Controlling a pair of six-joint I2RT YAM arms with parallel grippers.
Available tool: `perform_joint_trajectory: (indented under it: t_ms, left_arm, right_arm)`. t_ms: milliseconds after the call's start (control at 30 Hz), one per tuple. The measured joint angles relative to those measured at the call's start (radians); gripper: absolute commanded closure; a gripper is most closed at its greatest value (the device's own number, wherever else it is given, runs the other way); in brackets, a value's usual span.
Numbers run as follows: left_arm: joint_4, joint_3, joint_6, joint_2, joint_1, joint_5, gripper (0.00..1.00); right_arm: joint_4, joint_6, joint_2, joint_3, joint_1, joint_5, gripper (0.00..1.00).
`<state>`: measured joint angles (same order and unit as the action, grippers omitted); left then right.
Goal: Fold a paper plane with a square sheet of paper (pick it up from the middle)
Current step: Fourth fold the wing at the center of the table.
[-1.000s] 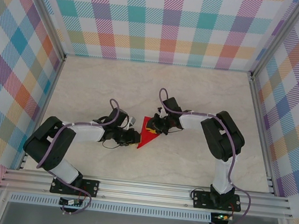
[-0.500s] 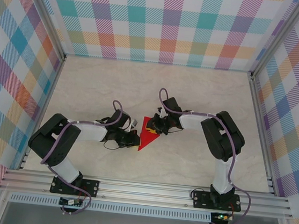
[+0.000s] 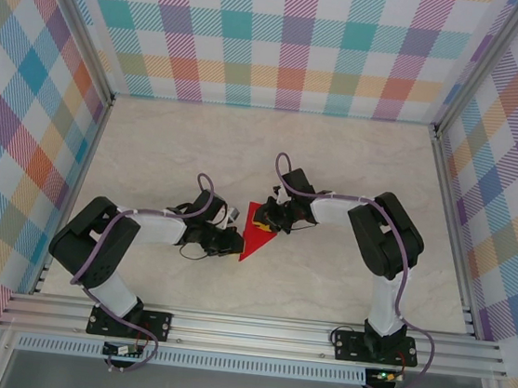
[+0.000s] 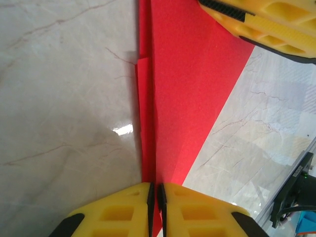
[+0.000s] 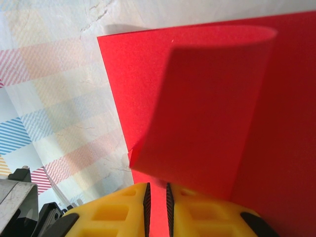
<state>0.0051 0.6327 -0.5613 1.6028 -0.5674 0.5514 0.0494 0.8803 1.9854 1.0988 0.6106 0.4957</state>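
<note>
Left jaws: I've got them pinched nearly closed on the red sheet point(image 4: 192, 84), right at its crease
Right jaws: clamped on it too

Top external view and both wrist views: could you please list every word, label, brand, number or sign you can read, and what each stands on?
None can be read. The folded bright red paper sheet is plain, the yellow fingers bear no marking, and the checked walls and marbled tabletop carry pattern alone. Anything on the arm bases is too small to read.
</note>
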Motion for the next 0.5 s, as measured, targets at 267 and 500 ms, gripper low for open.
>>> perform_joint_trajectory:
  t_ms: [267,500]
  left_arm:
    - [-0.026,0.000,0.015,-0.004,-0.002,0.000,0.90]
    - [-0.070,0.031,0.048,0.012,-0.006,-0.002,0.95]
  right_arm:
    - [0.000,-0.003,0.000,0.000,0.000,0.000,0.81]
    - [0.001,-0.003,0.000,0.000,0.000,0.000,0.81]
